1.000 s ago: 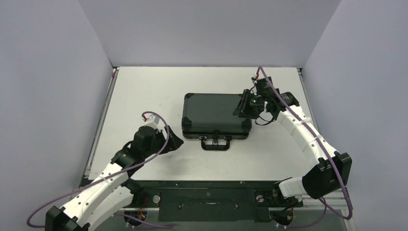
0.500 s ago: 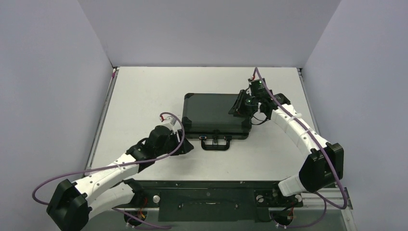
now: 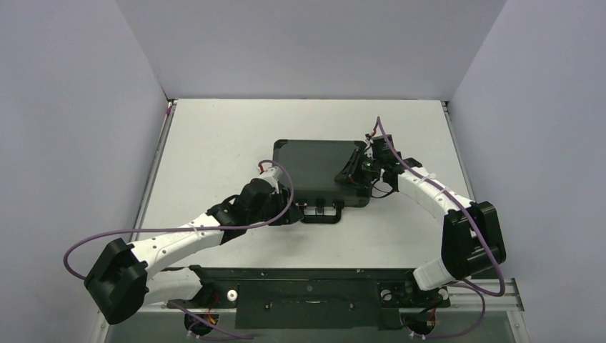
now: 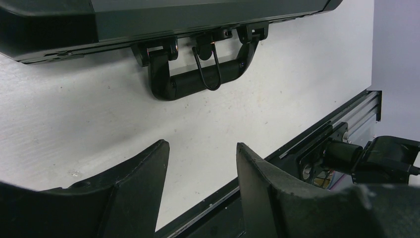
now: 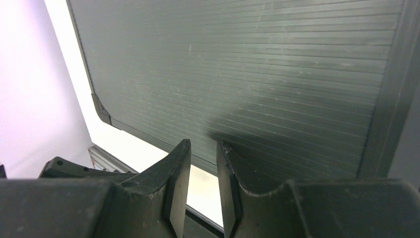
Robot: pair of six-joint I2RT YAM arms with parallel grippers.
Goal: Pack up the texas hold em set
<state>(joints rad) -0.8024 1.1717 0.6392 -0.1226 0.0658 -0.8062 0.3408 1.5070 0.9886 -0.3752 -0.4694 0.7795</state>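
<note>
Where the handle (image 4: 185,83) of the case (image 3: 314,168) lies crosswise just ahead, the left fingers (image 4: 141,191) are held parted, empty; the right fingers (image 5: 176,191), narrowly parted, over the lid (image 5: 247,74).

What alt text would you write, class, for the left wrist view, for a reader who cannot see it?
A closed black case lies along the top of the frame on a white table, its carry handle facing the camera. In the foreground the left gripper points toward the handle, jaws apart and empty.
</note>
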